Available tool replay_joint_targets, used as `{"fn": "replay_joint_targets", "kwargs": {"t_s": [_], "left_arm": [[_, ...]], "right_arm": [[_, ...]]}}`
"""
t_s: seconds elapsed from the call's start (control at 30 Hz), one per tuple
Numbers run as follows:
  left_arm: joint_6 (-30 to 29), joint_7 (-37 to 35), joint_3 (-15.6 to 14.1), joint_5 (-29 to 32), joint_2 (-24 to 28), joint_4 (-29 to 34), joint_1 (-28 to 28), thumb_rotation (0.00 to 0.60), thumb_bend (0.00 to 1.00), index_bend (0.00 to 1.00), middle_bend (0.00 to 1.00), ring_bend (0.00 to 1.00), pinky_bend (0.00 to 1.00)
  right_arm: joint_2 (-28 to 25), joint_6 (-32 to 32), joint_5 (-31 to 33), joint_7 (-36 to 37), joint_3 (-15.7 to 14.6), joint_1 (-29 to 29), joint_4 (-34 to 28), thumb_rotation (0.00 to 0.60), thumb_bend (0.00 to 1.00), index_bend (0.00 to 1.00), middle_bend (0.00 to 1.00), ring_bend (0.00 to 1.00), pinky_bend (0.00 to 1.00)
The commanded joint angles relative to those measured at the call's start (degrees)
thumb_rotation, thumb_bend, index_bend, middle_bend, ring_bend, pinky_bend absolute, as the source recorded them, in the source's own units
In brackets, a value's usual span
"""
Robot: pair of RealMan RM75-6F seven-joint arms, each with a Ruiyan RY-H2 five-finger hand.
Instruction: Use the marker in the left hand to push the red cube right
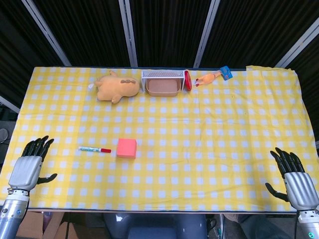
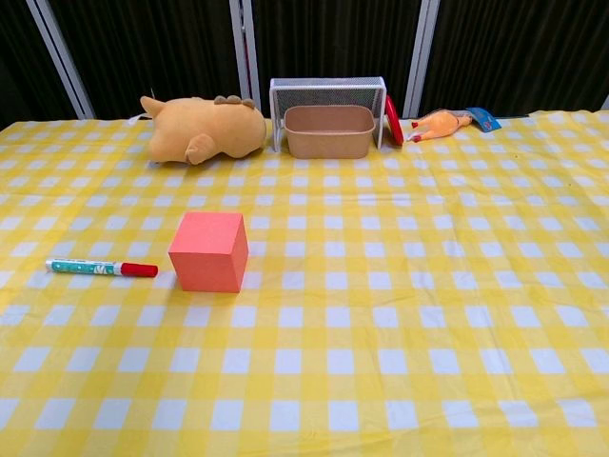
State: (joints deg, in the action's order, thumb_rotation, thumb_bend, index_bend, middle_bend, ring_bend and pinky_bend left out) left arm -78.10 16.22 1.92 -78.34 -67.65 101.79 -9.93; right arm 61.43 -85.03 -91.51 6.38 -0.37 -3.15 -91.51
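Note:
The red cube (image 1: 126, 148) (image 2: 209, 250) sits on the yellow checked cloth, left of the table's middle. Just to its left lies the marker (image 1: 95, 149) (image 2: 101, 268), flat on the cloth, its red cap pointing at the cube with a small gap between them. My left hand (image 1: 29, 165) hovers at the near left edge of the table, fingers spread and holding nothing, well left of the marker. My right hand (image 1: 294, 178) hovers at the near right edge, fingers also spread and empty. The chest view shows neither hand.
Along the far edge stand a tan plush animal (image 1: 117, 86), a wire rack with a brown tub (image 1: 163, 87) under it, a red lid (image 1: 188, 79) leaning on it, and a rubber chicken toy (image 1: 212, 77).

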Motion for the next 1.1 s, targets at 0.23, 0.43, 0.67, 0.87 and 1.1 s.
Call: {"fn": "replay_joint_targets", "kwargs": {"t_s": [0.23, 0.43, 0.67, 0.87, 1.1], "left_arm": [[-0.06, -0.09, -0.08, -0.24, 0.07, -0.07, 0.01, 0.6, 0.13, 0.0, 0.0, 0.0, 0.05], [0.67, -0.31, -0.02, 0.22, 0.17, -0.17, -0.26, 0.6, 0.13, 0.0, 0.0, 0.0, 0.06], [5.68, 1.6, 2.63, 4.14, -0.87, -0.94, -4.04, 0.6, 0.17, 0.26, 0.05, 0.0, 0.15], [13.2, 6.68, 6.01, 12.6, -4.38, -4.32, -9.81, 0.6, 0.24, 0.36, 0.08, 0.02, 0.16], [18.0, 12.94, 7.91, 20.35, -10.75, -10.45, -15.37, 0.6, 0.25, 0.4, 0.09, 0.02, 0.16]], "right_arm": [[0.06, -0.08, -0.03, -0.03, 0.02, 0.02, 0.04, 0.6, 0.32, 0.0, 0.0, 0.0, 0.0], [0.15, 0.11, -0.12, -0.35, 0.08, -0.18, -0.12, 0.6, 0.32, 0.0, 0.0, 0.0, 0.0], [0.26, 0.0, -0.08, -0.53, 0.06, -0.09, -0.14, 0.6, 0.32, 0.0, 0.0, 0.0, 0.0], [0.19, -0.04, -0.28, -0.06, 0.0, -0.12, -0.03, 0.6, 0.32, 0.0, 0.0, 0.0, 0.0], [-0.02, -0.11, -0.09, 0.85, 0.13, -0.12, 0.03, 0.6, 0.32, 0.0, 0.0, 0.0, 0.0]]}}
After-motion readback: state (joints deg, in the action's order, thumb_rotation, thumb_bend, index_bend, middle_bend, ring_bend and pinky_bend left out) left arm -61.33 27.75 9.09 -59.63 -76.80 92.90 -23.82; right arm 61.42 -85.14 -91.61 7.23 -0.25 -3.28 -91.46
